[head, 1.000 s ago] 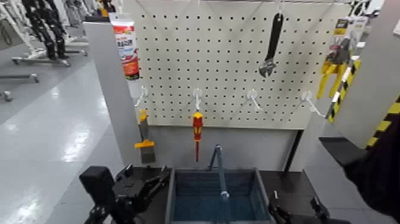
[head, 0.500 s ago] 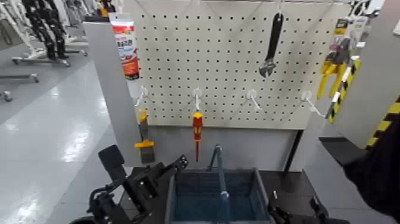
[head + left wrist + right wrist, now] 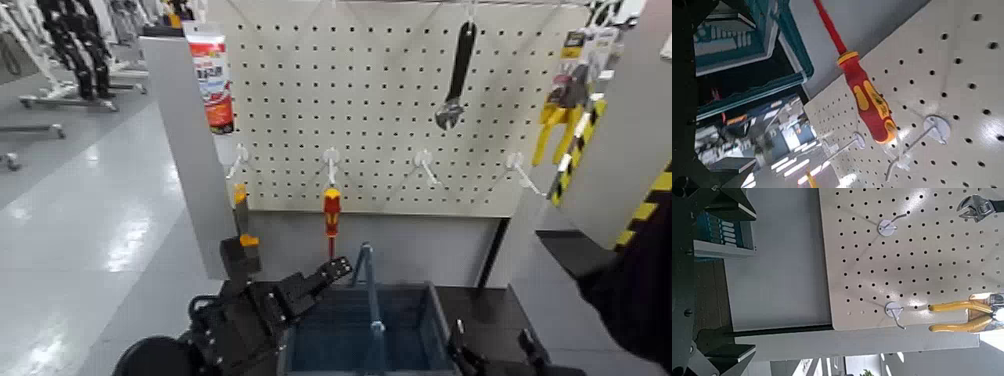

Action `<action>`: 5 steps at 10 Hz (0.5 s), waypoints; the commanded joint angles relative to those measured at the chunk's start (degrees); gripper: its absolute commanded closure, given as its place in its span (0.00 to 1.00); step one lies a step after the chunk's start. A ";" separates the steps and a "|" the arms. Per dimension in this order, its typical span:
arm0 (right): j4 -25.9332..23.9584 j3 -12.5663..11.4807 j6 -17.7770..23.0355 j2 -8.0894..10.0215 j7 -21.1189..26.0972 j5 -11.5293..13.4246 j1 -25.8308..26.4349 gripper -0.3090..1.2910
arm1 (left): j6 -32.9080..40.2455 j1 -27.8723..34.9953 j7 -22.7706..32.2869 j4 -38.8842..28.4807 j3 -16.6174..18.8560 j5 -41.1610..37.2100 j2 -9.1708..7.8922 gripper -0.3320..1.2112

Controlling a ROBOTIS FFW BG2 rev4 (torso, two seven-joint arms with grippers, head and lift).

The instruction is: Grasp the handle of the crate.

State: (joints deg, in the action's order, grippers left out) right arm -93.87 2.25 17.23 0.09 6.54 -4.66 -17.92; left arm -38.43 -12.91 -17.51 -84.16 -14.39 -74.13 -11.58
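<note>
A pale pegboard fills the middle, upright behind a dark table. Below the board sits the crate, a blue-teal bin with grey walls. The left arm reaches in from the robot's left, angled up and inward, the left gripper beside the crate's left side; its jaws are spread open, one finger pointing toward the handle and just beside it, the other out toward the scraper. The right gripper waits low on the crate's right, jaws open and empty. A red-and-white tube hangs at upper left, its printed label too small to read; yellow-handled pliers hang at far right against pale packaging, also unreadable. Between them hang a black-handled adjustable wrench and, lower, a red-yellow screwdriver. The handle, a thin blue-grey bar, stands raised over the crate's middle, ungripped.
</note>
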 commanded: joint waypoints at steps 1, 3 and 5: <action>0.17 0.21 0.00 0.00 -0.04 0.00 0.07 0.27 | -2.27 -4.84 -2.97 8.22 -3.71 -7.35 0.24 0.28; 0.26 0.39 0.00 0.00 -0.04 0.00 0.25 0.27 | -4.55 -8.00 -4.03 13.14 -6.61 -12.62 0.24 0.28; 0.44 0.83 0.18 0.09 -0.04 0.00 0.51 0.27 | -6.93 -11.43 -4.64 18.15 -9.34 -16.75 0.41 0.28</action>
State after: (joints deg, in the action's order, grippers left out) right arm -93.51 2.95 17.38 0.13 6.50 -4.66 -17.47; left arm -44.73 -23.46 -22.14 -67.38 -22.97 -89.71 -11.22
